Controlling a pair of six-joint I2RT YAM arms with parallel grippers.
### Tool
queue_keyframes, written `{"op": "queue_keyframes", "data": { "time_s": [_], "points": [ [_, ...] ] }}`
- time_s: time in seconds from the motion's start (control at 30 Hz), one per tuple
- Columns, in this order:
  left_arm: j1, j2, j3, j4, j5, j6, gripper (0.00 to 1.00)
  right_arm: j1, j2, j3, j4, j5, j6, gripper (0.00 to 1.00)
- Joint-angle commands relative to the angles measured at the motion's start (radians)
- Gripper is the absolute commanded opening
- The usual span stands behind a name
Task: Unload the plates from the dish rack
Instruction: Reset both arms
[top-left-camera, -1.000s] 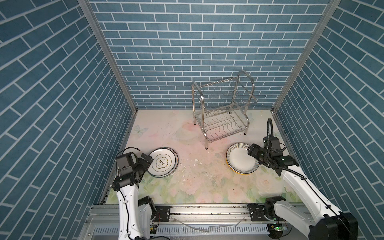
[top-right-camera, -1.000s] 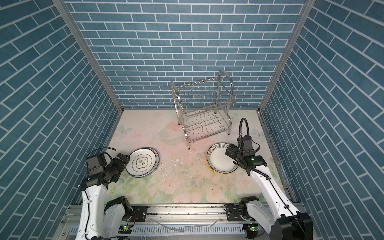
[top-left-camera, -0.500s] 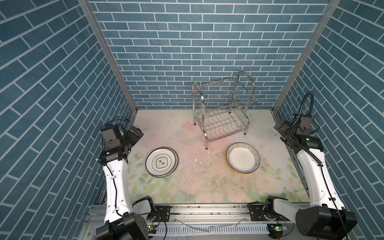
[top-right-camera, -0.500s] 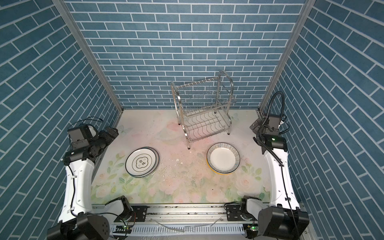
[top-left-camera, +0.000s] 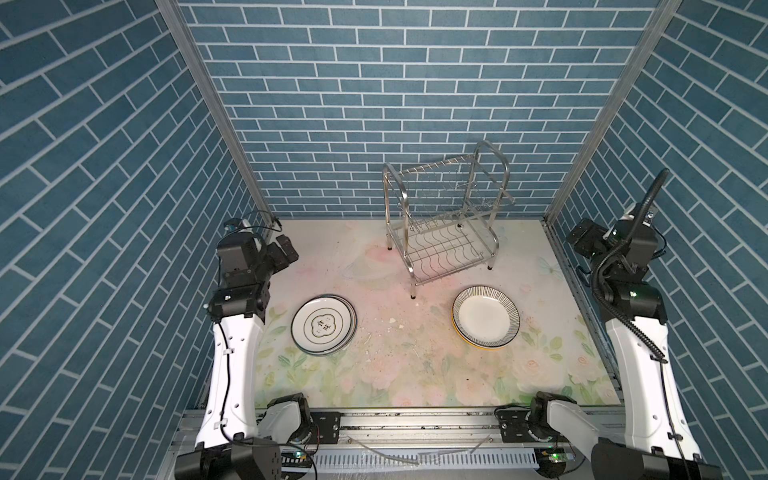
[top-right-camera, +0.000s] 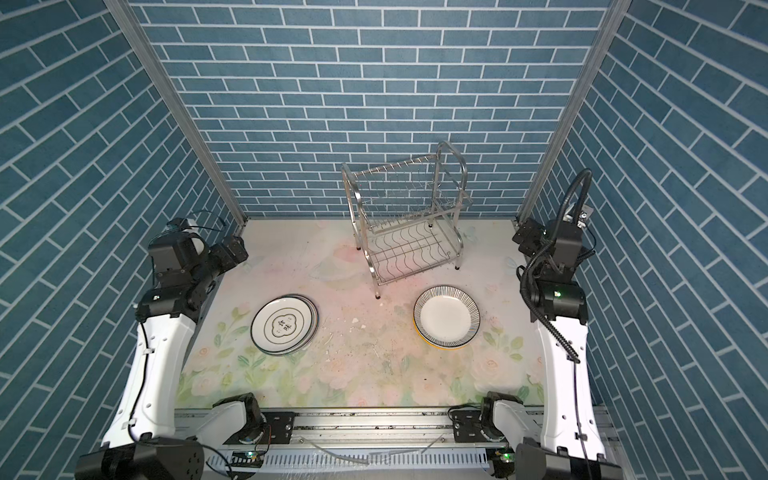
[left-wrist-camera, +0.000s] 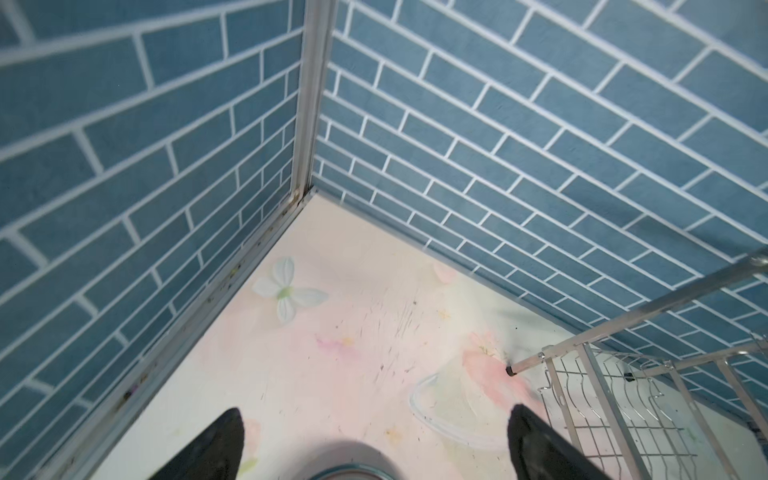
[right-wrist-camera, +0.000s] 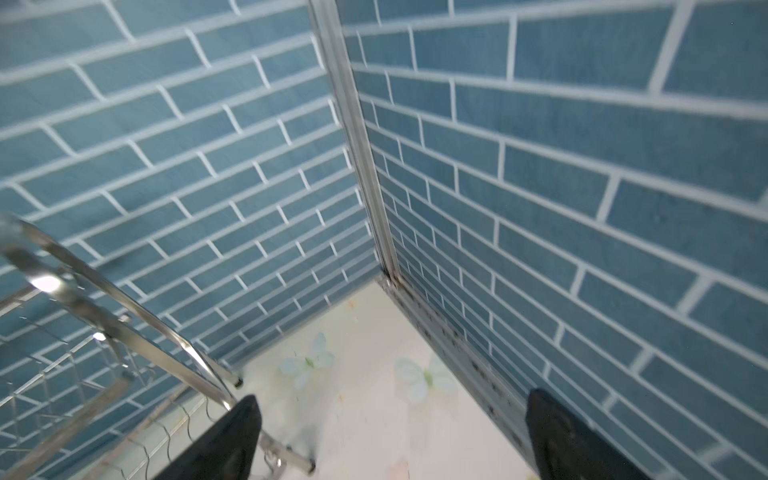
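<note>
Rack (top-left-camera: 446, 226) bare, plates (top-left-camera: 324, 325) on table (top-left-camera: 374, 374) — left end effector (left-wrist-camera: 374, 419), right end effector (right-wrist-camera: 390, 409) wide open, empty; I'd just park

Bright even light, soft shadows; dish rack (right-wrist-camera: 95, 324) smeared in right wrist view.

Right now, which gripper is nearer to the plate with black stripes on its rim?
Right. The right gripper hangs raised, behind the striped plate and to its right. The left gripper hangs raised much farther away, to the plate's left.
</note>
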Motion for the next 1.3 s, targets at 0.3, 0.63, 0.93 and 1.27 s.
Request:
{"op": "queue_keyframes", "data": {
  "time_s": [0.3, 0.63, 0.93, 1.27],
  "points": [
    [-0.205, -0.083, -0.339, 0.357, -0.313, 0.255, 0.99, 0.093, -0.095, -0.481, 0.518, -0.12, -0.363, 0.99],
    [-0.275, -0.054, -0.61, 0.675, -0.32, 0.326, 0.99, 0.123, -0.014, -0.741, 0.756, -0.092, -0.313, 0.99],
    [-0.284, 0.115, -0.744, 0.951, -0.295, 0.372, 0.99, 0.123, 0.172, -0.83, 0.993, -0.13, -0.274, 0.99],
    [-0.284, 0.261, -0.802, 1.194, -0.265, 0.408, 0.99, 0.116, 0.253, -0.879, 1.039, -0.113, -0.289, 0.99]
  ]
}}
